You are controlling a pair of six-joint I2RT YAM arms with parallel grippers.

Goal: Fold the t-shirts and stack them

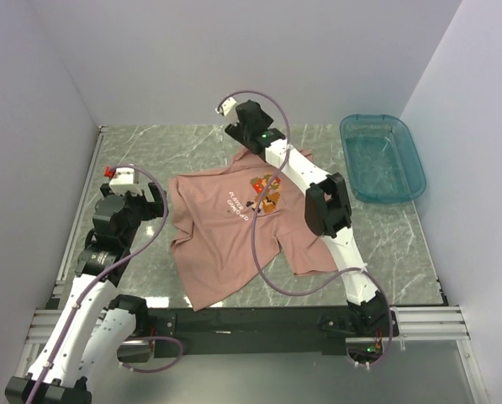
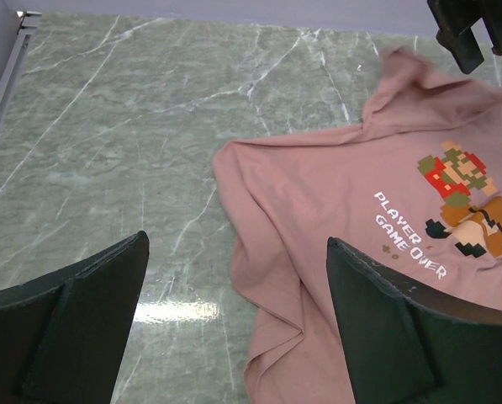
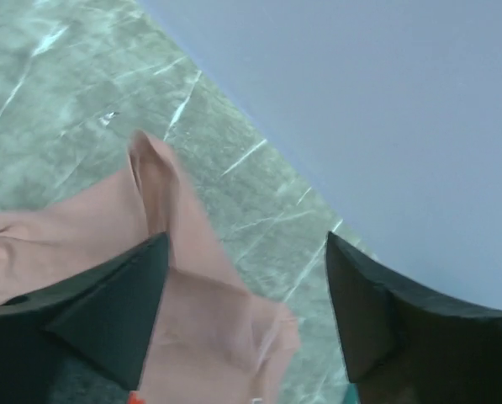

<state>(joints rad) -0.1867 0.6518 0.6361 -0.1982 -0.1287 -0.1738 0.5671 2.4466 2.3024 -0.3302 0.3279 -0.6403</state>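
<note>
Lying crumpled across the middle of the grey marbled worktop (image 1: 150,147), print side up: salmon-pink t-shirt (image 1: 225,244), unfolded, one sleeve bunched at its upper edge. Crossed on its right half by the right arm (image 1: 318,202) and a looping purple cable (image 1: 267,278). Sitting at upper right, well apart from the cloth: teal bin (image 1: 383,157). Hanging over the bunched sleeve: right pincer (image 3: 246,269), fingers apart, clamping nothing. Hovering at the shirt's left edge: left pincer (image 2: 236,252), fingers wide apart, gripping nothing.

t-shirt (image 1: 221,244): one, dusty salmon-pink, short-sleeved, pixelated orange-brown cartoon and white text on chest. lying unfolded and rumpled, print facing up, at the middle of the table (image 1: 150,151), its far edge standing up in a creased peak.
</note>
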